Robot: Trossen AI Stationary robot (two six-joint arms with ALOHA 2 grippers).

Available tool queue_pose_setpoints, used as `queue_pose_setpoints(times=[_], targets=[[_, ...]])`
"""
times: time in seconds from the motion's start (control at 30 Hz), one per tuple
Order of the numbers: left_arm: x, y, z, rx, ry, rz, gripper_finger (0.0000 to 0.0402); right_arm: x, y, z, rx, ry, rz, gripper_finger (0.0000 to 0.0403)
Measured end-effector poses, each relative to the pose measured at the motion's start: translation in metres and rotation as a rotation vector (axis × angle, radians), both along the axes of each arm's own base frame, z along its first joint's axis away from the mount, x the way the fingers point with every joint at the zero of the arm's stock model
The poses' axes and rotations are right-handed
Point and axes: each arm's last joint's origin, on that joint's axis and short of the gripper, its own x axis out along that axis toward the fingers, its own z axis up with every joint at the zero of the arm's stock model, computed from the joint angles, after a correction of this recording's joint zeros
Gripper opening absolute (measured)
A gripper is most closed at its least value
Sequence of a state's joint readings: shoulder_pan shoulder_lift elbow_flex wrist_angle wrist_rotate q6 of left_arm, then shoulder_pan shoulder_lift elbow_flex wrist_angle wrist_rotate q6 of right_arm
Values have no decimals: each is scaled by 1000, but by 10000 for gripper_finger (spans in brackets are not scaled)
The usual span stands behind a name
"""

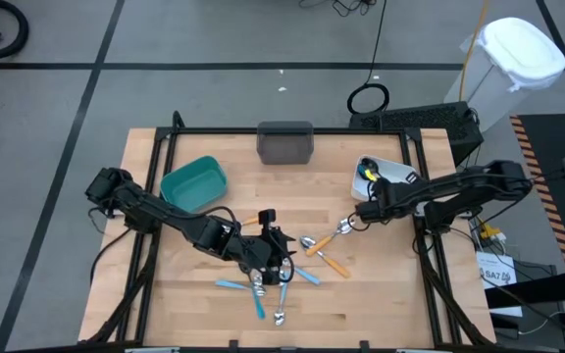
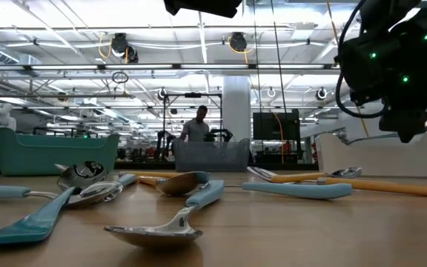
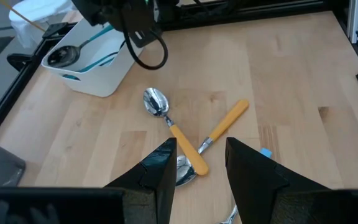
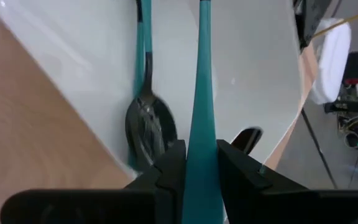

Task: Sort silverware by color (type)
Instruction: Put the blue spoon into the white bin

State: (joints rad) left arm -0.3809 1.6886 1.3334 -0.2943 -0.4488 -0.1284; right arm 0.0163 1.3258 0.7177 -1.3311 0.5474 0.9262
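1. Right gripper [image 4: 194, 171]: over the white bin [image 1: 385, 175] at the table's right far side, its fingers closed narrow on the teal handle of a utensil [image 4: 202, 93] that stands between them, above the bin's interior.
2. White bin, contents: a dark-headed spoon with a teal handle [image 4: 146, 118] lies on the bin floor; a second dark rounded head shows just beside the right gripper's fingers, too partly seen to tell its type.
3. Left gripper [image 3: 201, 165]: at mid-table, over the loose silverware, fingers parted with nothing between them; one orange handle end lies on the table just below the gap.
4. Two orange-handled pieces [image 3: 185, 146]: on the wood right of centre, crossed over each other; one is a silver spoon with its bowl [image 3: 155, 101] toward the white bin, the other's head I cannot tell.
5. Blue-handled silverware [image 1: 263, 289]: several pieces scattered at the near centre, under and around the left gripper, some overlapping; silver spoon bowls [image 2: 154, 233] are visible among them from table level.
6. One more orange-handled piece [image 1: 248, 220]: just far-left of the left gripper.
7. Teal bin [image 1: 193, 183]: far left, tilted askew.
8. Grey bin [image 1: 285, 142]: far centre edge.
9. Person [image 2: 196, 126]: in the room well beyond the table.
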Motion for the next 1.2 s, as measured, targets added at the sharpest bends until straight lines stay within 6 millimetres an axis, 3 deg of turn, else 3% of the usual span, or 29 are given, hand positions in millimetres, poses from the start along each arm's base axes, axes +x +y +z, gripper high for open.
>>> queue_pose_setpoints(times=[0.37,1.2], targets=[[0,0,0,0,1,-3,136,1,-1,-3,-2,27,2,95],[0,0,0,-1,1,-4,136,2,-2,-2,-63,6,-8,98]])
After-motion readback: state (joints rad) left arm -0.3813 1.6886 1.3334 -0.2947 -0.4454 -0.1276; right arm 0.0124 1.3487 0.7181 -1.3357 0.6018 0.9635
